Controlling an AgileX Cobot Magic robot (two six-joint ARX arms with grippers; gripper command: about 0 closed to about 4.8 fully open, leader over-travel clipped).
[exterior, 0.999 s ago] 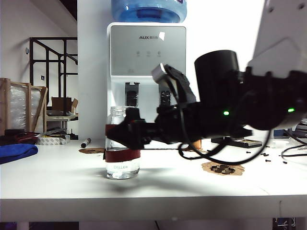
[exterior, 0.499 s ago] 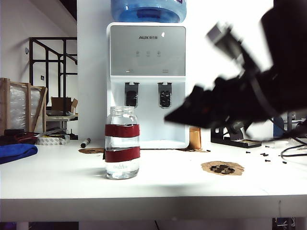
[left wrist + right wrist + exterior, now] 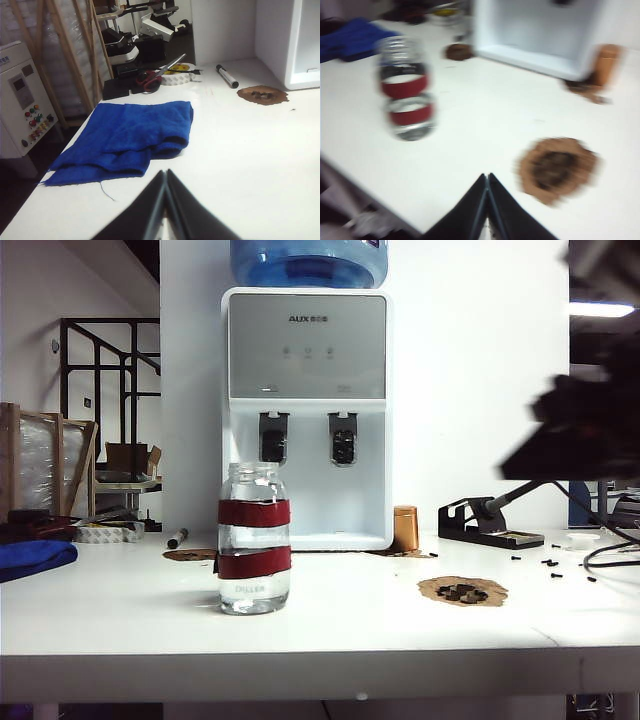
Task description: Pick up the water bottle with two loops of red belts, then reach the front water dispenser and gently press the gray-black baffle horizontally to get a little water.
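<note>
The water bottle (image 3: 254, 550) is a clear glass jar with two red bands, and it stands upright on the white table in front of the water dispenser (image 3: 307, 410). The dispenser's two dark taps (image 3: 274, 435) sit in a recess above it. My right gripper (image 3: 508, 472) is a blurred dark shape high at the right edge, well clear of the bottle. Its wrist view shows it shut and empty (image 3: 487, 176), with the bottle (image 3: 406, 90) standing apart from it. My left gripper (image 3: 165, 172) is shut over bare table near a blue cloth (image 3: 130, 135).
A copper-coloured cylinder (image 3: 405, 528) stands by the dispenser's right foot. A brown cork piece (image 3: 462, 590) lies on the table right of the middle, with a black stand (image 3: 490, 520) behind it. The blue cloth (image 3: 35, 558), scissors (image 3: 150, 77) and a marker (image 3: 227, 76) lie at the left.
My right arm has swung away from the bottle, up and to the right edge. Its jaws, open around the bottle a second ago, are now shut. The bottle stayed on the table.
</note>
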